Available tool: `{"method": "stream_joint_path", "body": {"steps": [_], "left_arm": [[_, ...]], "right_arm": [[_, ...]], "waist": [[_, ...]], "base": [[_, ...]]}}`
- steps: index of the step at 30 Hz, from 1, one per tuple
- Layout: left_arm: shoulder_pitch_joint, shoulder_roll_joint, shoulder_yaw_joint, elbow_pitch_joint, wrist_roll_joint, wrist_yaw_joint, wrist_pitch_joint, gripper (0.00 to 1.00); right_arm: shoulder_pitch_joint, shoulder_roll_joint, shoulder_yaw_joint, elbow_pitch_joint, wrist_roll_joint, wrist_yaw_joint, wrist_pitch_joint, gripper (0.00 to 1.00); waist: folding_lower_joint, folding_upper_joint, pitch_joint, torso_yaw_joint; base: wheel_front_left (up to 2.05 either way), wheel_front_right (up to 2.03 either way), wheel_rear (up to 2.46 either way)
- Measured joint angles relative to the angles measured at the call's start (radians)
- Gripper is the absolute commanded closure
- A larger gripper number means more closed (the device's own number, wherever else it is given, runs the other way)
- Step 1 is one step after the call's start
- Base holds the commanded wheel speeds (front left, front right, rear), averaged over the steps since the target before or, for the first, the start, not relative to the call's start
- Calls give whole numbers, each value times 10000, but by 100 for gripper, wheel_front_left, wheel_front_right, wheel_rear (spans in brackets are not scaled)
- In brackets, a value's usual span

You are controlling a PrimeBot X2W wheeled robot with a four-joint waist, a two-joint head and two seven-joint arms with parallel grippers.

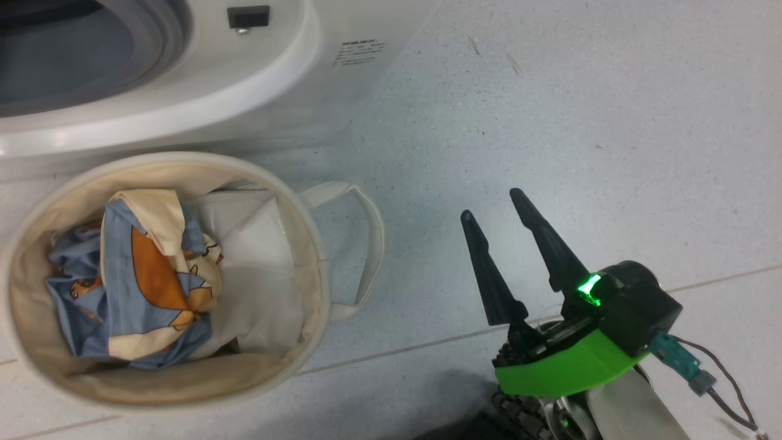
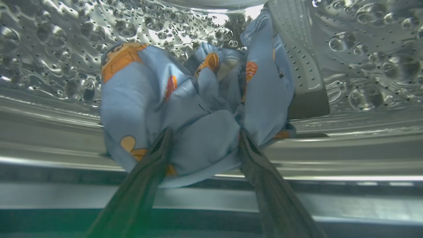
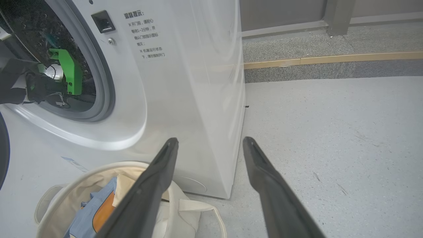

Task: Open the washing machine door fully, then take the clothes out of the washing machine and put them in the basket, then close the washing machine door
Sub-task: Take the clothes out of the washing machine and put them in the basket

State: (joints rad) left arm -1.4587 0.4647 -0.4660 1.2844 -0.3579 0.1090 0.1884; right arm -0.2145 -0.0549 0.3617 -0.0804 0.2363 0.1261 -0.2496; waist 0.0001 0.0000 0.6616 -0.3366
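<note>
Inside the washing machine's steel drum [image 2: 49, 49], a blue garment with orange bears [image 2: 195, 109] lies bunched near the front lip. My left gripper [image 2: 205, 132] is open, and its two fingers straddle a bulging fold of the cloth. The right wrist view shows my left arm's green wrist [image 3: 67, 71] reaching into the washing machine [image 3: 185, 99] through its open mouth. The door's black rim [image 3: 2, 152] is a sliver at the left edge. More blue bear clothes [image 1: 140, 275] lie in the cream basket [image 1: 183, 160]. My right gripper [image 1: 492, 203] hangs open and empty over the floor, right of the basket.
A plain white folded sheet [image 1: 256, 269] lies in the basket beside the clothes. The basket's loop handle [image 1: 369, 244] sticks out toward my right gripper. Grey speckled floor [image 3: 330, 132] stretches to the right of the machine, up to a raised ledge with a tan strip [image 3: 330, 60].
</note>
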Motion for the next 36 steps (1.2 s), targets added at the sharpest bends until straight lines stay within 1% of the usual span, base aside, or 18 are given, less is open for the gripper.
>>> {"method": "stream_joint_path", "body": {"steps": [7,10,11,12,17,24,30,36], "left_arm": [[-58,-25,178,-209,-345,50,713,0],[-94,-33,144,-228,-343,50,734,1],[-123,-46,127,-234,-341,50,692,90],[-140,-52,115,-232,-341,50,656,100],[-135,-59,82,-174,-416,31,355,100],[168,-278,59,-19,-573,-234,-487,100],[638,-738,128,125,-846,-495,-1603,100],[1144,-1210,232,150,-1127,-963,-2940,100]], "right_arm": [[-1,2,-48,-42,-71,0,0,0],[-1,2,-96,-52,-71,0,0,0],[0,2,-117,-54,-71,0,0,0],[-1,2,-128,-54,-73,0,0,0],[-14,4,-111,-54,-73,0,0,0],[-56,4,-92,-46,-73,0,0,0],[-106,4,-92,-27,-73,0,0,0],[-313,4,-33,186,-58,0,0,0]], "waist": [[0,0,17,54],[0,0,54,76],[0,0,78,91],[0,0,98,108],[0,0,136,162],[0,0,-25,251],[0,0,-288,450],[0,0,-660,749]], "base": [[0,0,0],[0,0,0],[0,0,0],[0,0,0],[0,0,0],[0,0,0],[0,0,0],[0,0,0]]}}
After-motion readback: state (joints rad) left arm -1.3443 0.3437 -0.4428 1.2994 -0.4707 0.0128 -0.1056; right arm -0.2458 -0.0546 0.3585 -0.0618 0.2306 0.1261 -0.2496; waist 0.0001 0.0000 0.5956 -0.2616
